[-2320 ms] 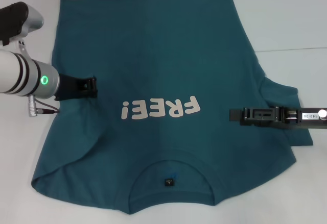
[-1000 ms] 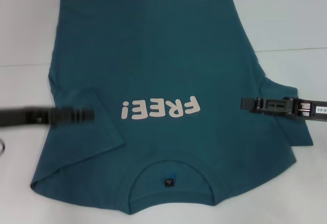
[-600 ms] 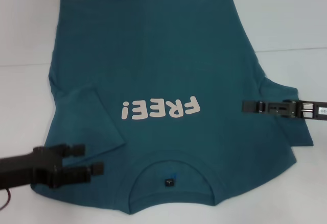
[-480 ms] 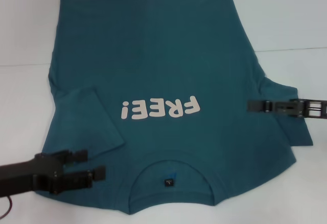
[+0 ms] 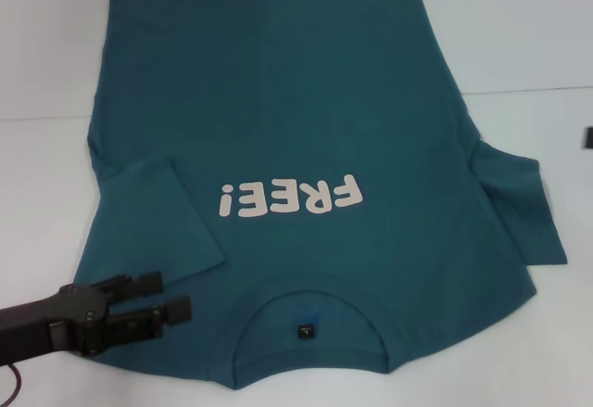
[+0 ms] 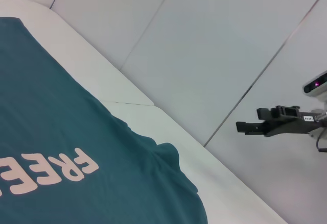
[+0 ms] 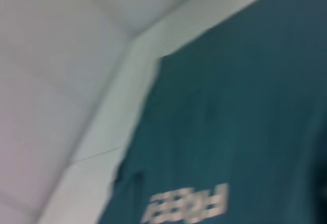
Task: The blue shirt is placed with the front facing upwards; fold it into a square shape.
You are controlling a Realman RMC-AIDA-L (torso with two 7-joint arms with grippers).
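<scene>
Your left pincer (image 5: pixel 176 298) hangs released over the blue shirt (image 5: pixel 296 101) near its left shoulder; pinch both layers at the hem. Right pincer (image 6: pixel 245 127): open and empty, off beside the shirt.

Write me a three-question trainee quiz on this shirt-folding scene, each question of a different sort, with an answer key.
1. True or false: the pale "FREE!" lettering on the dark teal-blue short-sleeved cotton T-shirt faces up.

2. Multiple choice: in the head view, the left gripper is
A. over the shirt's corner beside the collar, on the robot's left
B. over the hem at the far edge
C. on the lettering

3. Fill in: the sleeve on the robot's left lies folded ____ the shirt's body.

Key:
1. True.
2. A; its fingers are apart, with no cloth seen between them. The right gripper is off beside the white table.
3. Onto.
</scene>
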